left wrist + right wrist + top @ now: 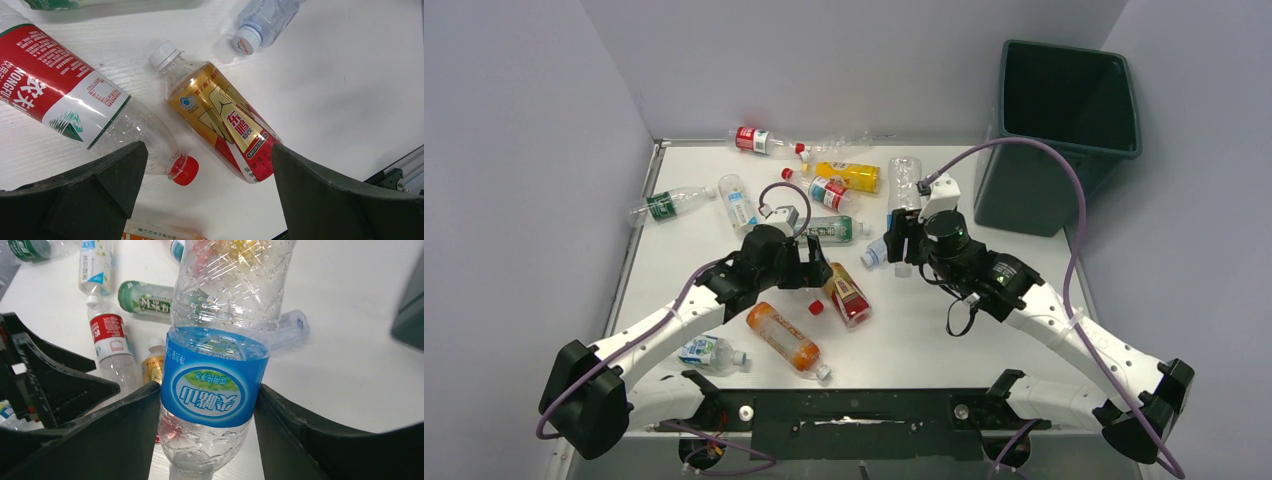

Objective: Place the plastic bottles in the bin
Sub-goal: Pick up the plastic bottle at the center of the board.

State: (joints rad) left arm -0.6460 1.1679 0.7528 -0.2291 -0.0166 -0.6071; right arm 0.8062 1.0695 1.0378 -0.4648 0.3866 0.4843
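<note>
Right jaws clamp a blue-label bottle (215,390) amid scattered bottles (849,176).

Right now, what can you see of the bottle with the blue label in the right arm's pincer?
The blue-label bottle is clear, thin, dimpled plastic, seemingly empty, with droplets beading inside. A blue band with a green and white oval and white writing wraps its middle. The right pincer is shut on it at that band, pressing from both sides. Its narrow neck end points toward the wrist and its base points away. Whether it is lifted I cannot tell.
</note>
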